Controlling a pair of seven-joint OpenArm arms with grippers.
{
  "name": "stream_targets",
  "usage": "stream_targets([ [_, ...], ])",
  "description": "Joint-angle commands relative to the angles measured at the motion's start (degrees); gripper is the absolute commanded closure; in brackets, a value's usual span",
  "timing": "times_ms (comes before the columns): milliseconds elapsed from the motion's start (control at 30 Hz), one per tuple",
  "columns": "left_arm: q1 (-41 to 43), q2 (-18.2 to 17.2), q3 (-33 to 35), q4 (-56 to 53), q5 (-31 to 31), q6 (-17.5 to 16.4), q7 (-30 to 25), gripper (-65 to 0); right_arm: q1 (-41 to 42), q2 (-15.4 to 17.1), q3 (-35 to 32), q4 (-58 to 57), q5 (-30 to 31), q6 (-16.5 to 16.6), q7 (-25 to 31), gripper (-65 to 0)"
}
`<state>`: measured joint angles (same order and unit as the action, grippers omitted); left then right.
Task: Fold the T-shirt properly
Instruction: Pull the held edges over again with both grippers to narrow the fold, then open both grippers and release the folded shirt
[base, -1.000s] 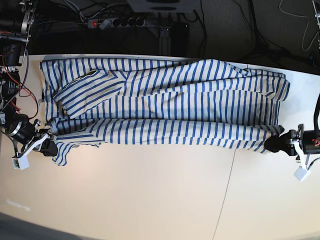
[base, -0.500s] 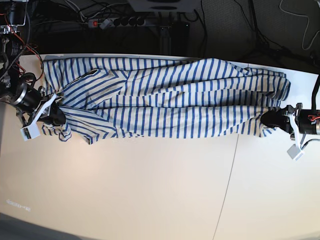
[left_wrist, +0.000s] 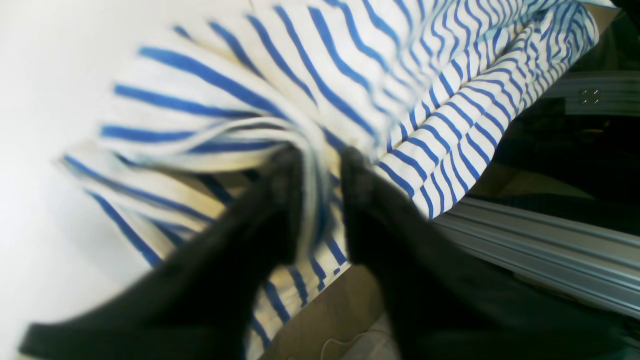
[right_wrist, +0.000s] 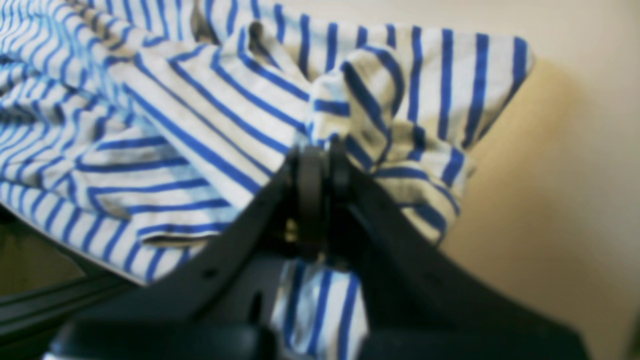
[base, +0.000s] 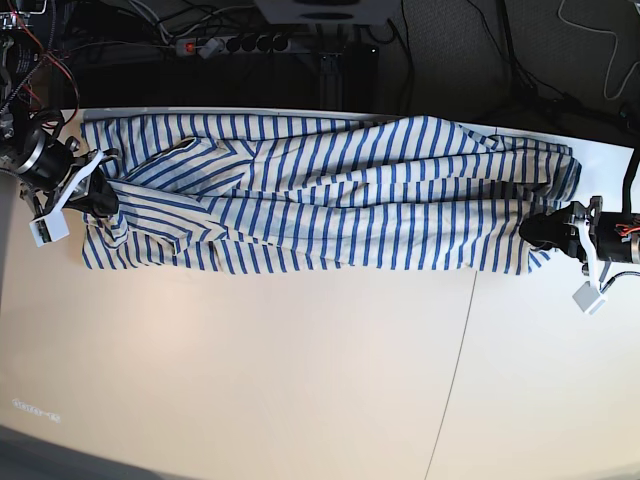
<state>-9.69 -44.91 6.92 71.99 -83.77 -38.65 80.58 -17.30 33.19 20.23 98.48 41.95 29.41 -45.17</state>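
Left tool (left_wrist: 320, 165) parted around a T-shirt (base: 330, 195) fold; right tool (right_wrist: 320, 160) pinches its other end.

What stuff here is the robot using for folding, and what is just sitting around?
For the job:
- the T-shirt, striped blue and white
- the left gripper, at one end of it
- the right gripper, pinching the other end
- the table it lies on

Just lying about:
- the power strip behind the table
- the cables on the dark floor

Base view overhead of table (base: 300, 380), wrist views close behind jaws, sharing T-shirt (base: 330, 190)
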Motion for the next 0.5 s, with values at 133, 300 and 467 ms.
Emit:
stream_targets([
  [133, -1.1, -1.7, -0.5, 0.7, -1.2, -1.3, -0.6, -26.3, 0.5, 1.2, 0.7, 0.2, -1.1, 5.0, 1.6, -37.3],
  [300, -1.1, -3.9, -2.2, 0.7, -1.2, -1.3, -0.6, -26.3, 1.3, 1.2, 0.9, 0.7, -1.0, 4.9, 2.7, -40.1],
  [467, -1.1, -4.3, -10.2, 0.7, -1.2, -1.3, -0.6, -26.3, 4.2, 0.9, 2.3, 2.4, -0.4, 4.9, 2.7, -40.0],
])
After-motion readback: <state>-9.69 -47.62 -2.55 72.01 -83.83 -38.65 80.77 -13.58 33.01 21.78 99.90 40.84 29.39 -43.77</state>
